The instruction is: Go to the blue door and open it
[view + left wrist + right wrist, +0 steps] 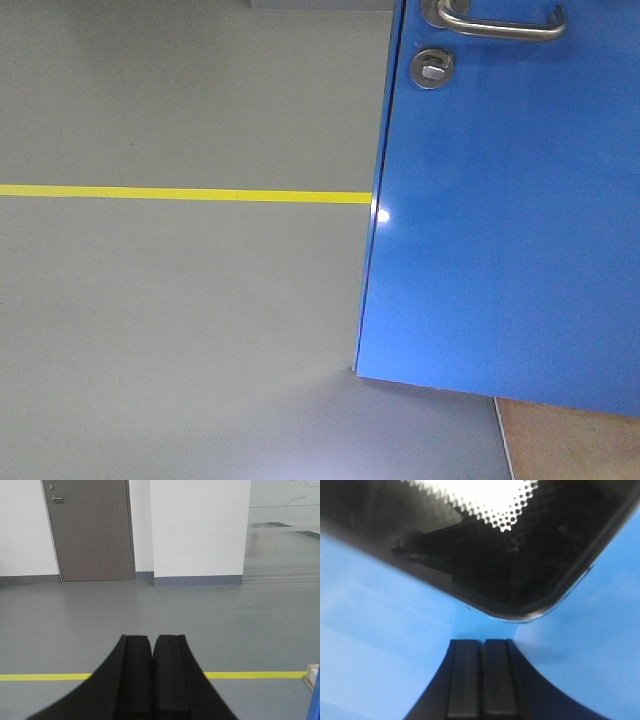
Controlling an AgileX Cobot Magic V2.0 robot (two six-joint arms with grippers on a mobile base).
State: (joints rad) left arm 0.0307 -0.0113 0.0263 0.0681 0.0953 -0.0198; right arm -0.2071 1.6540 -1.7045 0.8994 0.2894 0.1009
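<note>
1. The glossy bright-blue flat door panel (510,220) looks rigid, heavy and slick; judged best worked by its silver metal lever handle (500,22), not the smooth face.
2. Right gripper (482,677): fingers pressed together, holding nothing; blue door surface lies just ahead of the tips, with a dark perforated reflection (485,545) beyond.
3. Left gripper (152,677): fingers closed, empty; a sliver of the door lies far right of the fingertips.
4. Counts: one blue door, one lever, one round thumb-turn lock (433,68), one yellow floor line (180,193), one grey-brown far door (90,530).

One blue door (510,220), one lever handle (497,22), one thumb-turn lock (433,67), one yellow floor line (185,194), one grey-brown door (91,530) far left, two grippers: left (151,647), right (482,650).
</note>
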